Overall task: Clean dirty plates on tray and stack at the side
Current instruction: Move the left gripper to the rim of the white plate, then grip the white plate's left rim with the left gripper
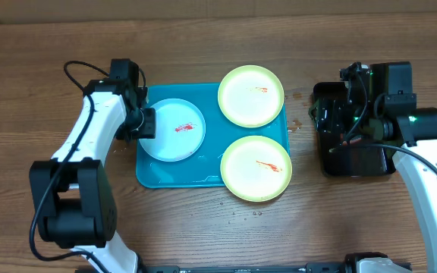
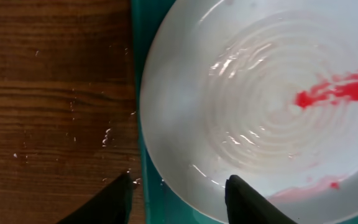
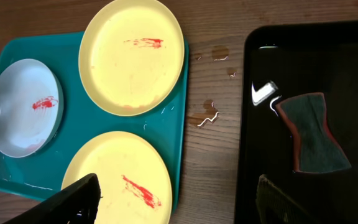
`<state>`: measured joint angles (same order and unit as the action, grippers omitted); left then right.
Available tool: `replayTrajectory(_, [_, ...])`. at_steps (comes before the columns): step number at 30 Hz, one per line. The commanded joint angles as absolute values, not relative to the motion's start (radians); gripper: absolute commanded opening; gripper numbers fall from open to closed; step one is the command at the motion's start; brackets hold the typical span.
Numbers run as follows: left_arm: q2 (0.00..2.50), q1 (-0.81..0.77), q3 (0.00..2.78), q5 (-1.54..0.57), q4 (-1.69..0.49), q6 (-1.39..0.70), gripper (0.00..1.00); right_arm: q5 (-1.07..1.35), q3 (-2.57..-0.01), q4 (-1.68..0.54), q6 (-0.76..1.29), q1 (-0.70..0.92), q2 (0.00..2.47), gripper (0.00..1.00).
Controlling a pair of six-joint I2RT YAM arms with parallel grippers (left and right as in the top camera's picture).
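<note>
Light-blue plate (image 1: 173,129) has its left rim straddled by the half-open, empty left gripper (image 2: 182,199), seemingly for lifting; the right gripper (image 3: 179,199) hangs open, empty.

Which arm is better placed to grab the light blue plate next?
Left, likely. The left end effector, open, straddles the rim of the light blue plate at the left edge of the tray; the right end effector hangs open over the black tray, farther away.

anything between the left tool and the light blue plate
Nothing visible. The open left tool sits right at the rim of the light blue plate, over the edge of the turquoise tray; only rim and tray show between its fingers.
</note>
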<state>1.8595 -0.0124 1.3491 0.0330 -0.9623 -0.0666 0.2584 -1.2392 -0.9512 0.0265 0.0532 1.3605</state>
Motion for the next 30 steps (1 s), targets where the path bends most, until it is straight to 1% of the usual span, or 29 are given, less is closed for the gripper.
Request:
replayTrajectory(1, [1.884, -0.007, 1.366, 0.120, -0.957, -0.106, 0.47, 0.264, -1.264, -0.945, 0.031, 0.055, 1.350, 0.81])
replayTrajectory(11, [1.897, -0.007, 1.356, 0.120, -0.880, -0.130, 0.37, 0.264, -1.264, -0.945, 0.031, 0.055, 1.350, 0.76])
replayTrajectory(13, [1.903, -0.007, 1.356, 0.121, -0.867, -0.146, 0.33, 0.264, -1.264, -0.949, 0.031, 0.055, 1.350, 0.76])
replayTrajectory(16, [1.909, -0.007, 1.356, 0.139, -0.854, -0.190, 0.32, 0.264, -1.264, -0.958, 0.031, 0.055, 1.350, 0.75])
replayTrajectory(23, [1.910, -0.007, 1.354, 0.141, -0.829, -0.192, 0.33, 0.264, -1.264, -0.972, 0.031, 0.055, 1.350, 0.74])
replayTrajectory(24, [1.910, -0.007, 1.351, 0.141, -0.826, -0.192, 0.33, 0.264, -1.264, -0.972, 0.031, 0.055, 1.350, 0.74])
replayTrajectory(27, [1.910, -0.007, 1.332, 0.140, -0.816, -0.192, 0.27, 0.264, -1.264, -0.974, 0.031, 0.055, 1.350, 0.73])
replayTrajectory(30, [1.910, -0.007, 1.298, 0.138, -0.792, -0.210, 0.26, 0.264, -1.264, -0.976, 0.031, 0.055, 1.350, 0.73])
